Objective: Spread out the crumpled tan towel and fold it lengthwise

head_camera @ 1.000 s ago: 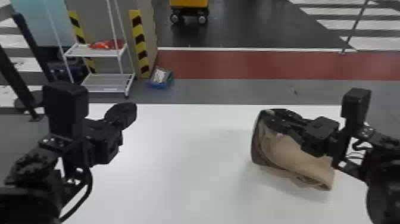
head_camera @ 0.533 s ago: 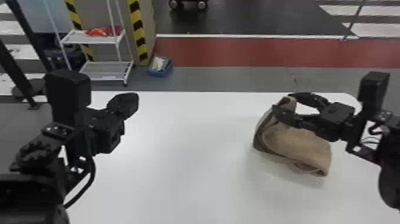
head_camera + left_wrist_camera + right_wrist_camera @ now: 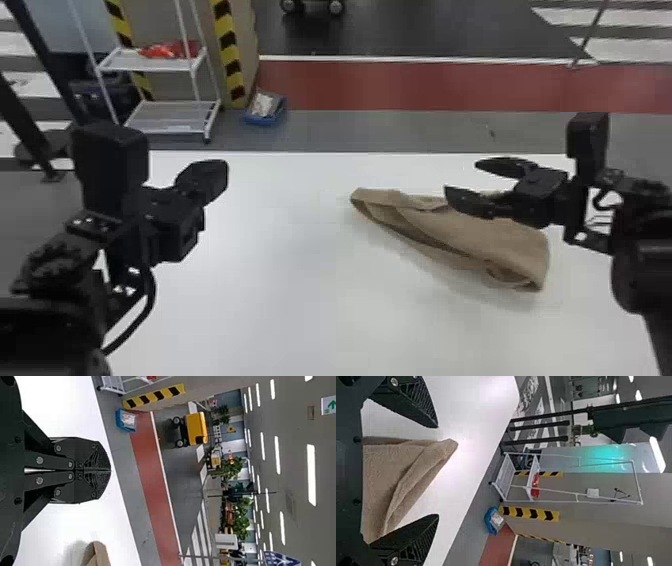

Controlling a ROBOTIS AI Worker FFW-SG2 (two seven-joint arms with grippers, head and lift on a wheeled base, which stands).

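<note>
The tan towel (image 3: 475,235) lies bunched in a long folded heap on the right part of the white table. Over its back edge stands my right gripper (image 3: 465,179), fingers wide apart and holding nothing. In the right wrist view the towel (image 3: 403,475) shows between and beyond the spread fingers of the right gripper (image 3: 438,471). My left gripper (image 3: 222,177) is parked above the table's left side, away from the towel. Its two fingers meet in the left wrist view, so the left gripper (image 3: 110,470) is shut, and a corner of the towel (image 3: 96,556) appears there.
The white table (image 3: 280,280) spans the space between both arms, its far edge behind the towel. On the floor beyond stand a white shelf rack (image 3: 170,117) and a blue bin (image 3: 265,109).
The towel's raised left part has dropped from the right gripper and now stretches flatter to the left. The right gripper has opened wider and shifted slightly left. The left arm stays nearly still.
</note>
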